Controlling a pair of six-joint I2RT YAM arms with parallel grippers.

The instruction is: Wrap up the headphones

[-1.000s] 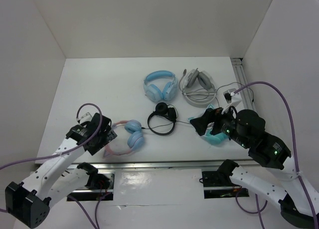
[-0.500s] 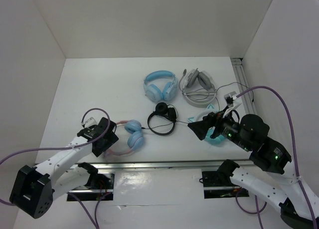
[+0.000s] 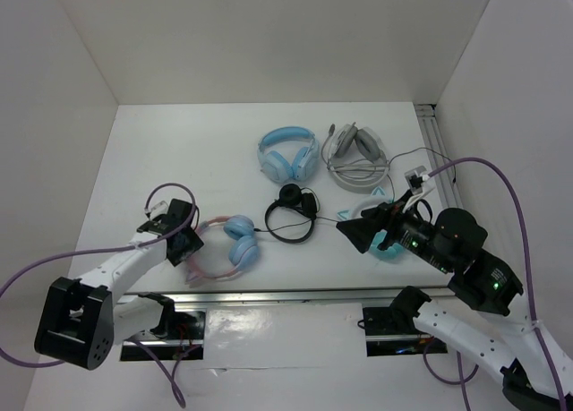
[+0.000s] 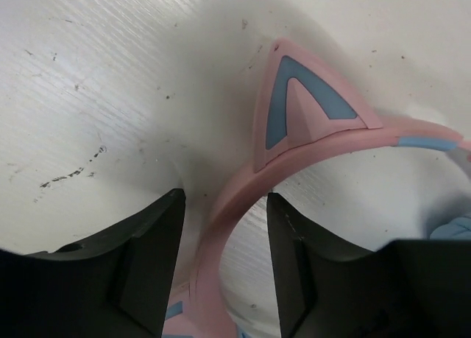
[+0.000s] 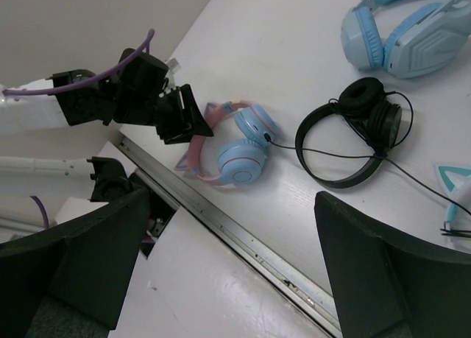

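The headphones (image 3: 240,241) lie near the table's front edge, with light blue ear cups (image 5: 239,150) and a pink cat-ear headband (image 4: 294,161). A thin black cable (image 5: 283,143) leaves one cup toward the right. My left gripper (image 3: 185,245) is down at the left end of the headband. Its jaws straddle the band (image 4: 224,199), which runs close to the left finger (image 4: 147,257), and a gap shows at the right finger (image 4: 309,264). My right gripper (image 3: 354,232) hovers wide open above the table, to the right of the headphones, with nothing between its fingers (image 5: 232,199).
A black pair of headphones (image 3: 294,212) lies just right of the pink pair. An all-blue pair (image 3: 288,153) and a white-grey pair (image 3: 356,151) sit farther back. A teal pair (image 3: 387,245) lies partly under my right gripper. A metal rail (image 3: 269,295) runs along the front edge.
My left gripper has swung down onto the headband's left end and its jaws have narrowed around it. The right arm has shifted slightly left and stays open.
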